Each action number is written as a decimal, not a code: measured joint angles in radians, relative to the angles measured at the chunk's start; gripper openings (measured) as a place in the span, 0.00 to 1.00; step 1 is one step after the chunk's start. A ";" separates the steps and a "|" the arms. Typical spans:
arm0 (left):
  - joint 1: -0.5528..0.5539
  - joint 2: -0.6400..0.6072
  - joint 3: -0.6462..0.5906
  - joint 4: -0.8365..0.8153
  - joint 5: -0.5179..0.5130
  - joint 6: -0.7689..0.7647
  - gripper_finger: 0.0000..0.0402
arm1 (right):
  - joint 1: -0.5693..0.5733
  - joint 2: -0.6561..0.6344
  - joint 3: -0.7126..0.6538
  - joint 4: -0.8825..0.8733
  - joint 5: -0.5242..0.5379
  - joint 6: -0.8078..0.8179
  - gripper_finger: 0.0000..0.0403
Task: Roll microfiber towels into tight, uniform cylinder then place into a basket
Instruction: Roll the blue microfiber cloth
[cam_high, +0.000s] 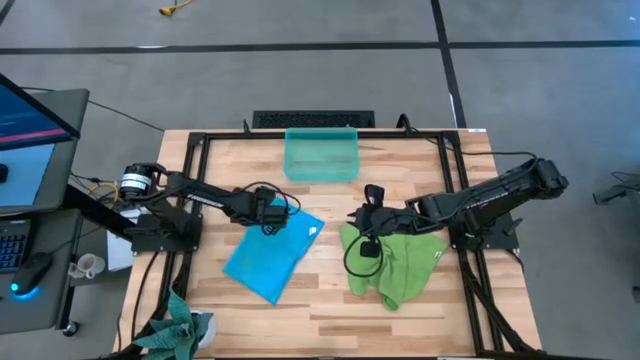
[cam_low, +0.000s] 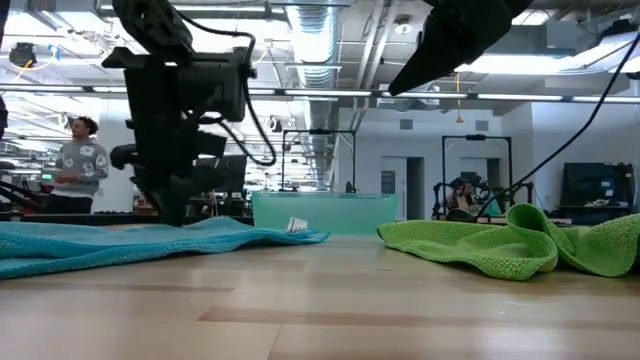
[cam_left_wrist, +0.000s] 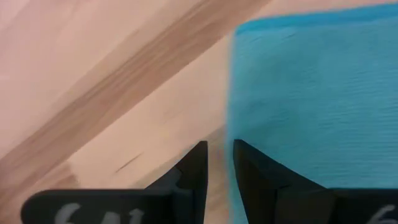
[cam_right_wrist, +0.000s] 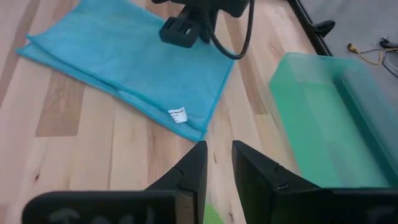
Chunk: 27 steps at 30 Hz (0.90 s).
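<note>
Left gripper (cam_left_wrist: 217, 163) at blue towel (cam_left_wrist: 311, 93) edge

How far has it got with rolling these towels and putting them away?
Barely started. Nothing looks done: the basket holds no towel. The blue towel lies folded flat, with the left tool down at its edge, fingers slightly apart and gripping nothing. The green towel lies crumpled under the right tool. Both still need rolling and placing in the basket.

no readable text; the white tag (cam_right_wrist: 178, 115) on the blue towel (cam_right_wrist: 130, 68) is too small to read.
</note>
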 joint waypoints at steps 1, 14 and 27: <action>0.001 0.000 -0.003 -0.017 0.004 -0.013 0.18 | 0.002 0.000 0.000 0.000 0.000 0.000 0.24; -0.034 -0.035 -0.036 -0.061 0.033 -0.017 0.18 | 0.002 0.000 0.000 0.000 0.000 -0.001 0.24; -0.222 -0.037 -0.037 -0.215 0.205 -0.342 0.18 | -0.009 0.000 0.000 0.011 0.001 -0.028 0.24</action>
